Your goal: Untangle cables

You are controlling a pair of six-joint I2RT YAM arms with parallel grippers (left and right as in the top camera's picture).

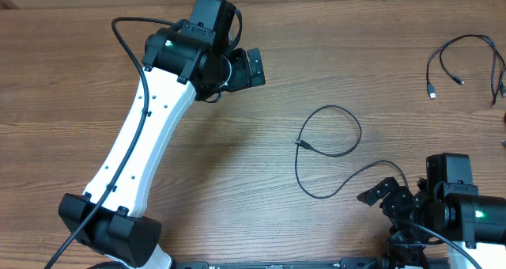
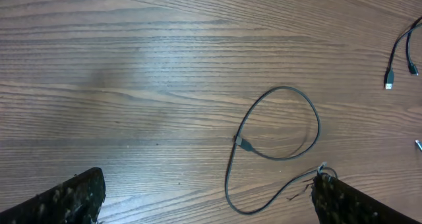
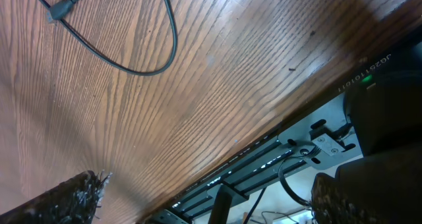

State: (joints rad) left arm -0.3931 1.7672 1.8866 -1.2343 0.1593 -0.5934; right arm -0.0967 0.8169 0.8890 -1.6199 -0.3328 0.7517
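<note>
1. Fingers point(image 2: 72, 199) of the left gripper point(image 1: 251, 66) are spread wide, holding nothing (their black pads look rough and speckled).
2. Right gripper point(image 1: 385, 195) likewise stands spread and empty, near the front edge of the table point(image 1: 71, 79).
3. One thin black cable point(image 1: 360, 130) lies on the wood-grain table between the two grippers, curled in a round loop with a trailing tail.
4. More thin cords point(image 1: 456, 39) lie at the far right corner, one plug tip point(image 1: 432, 90) silvery.
</note>
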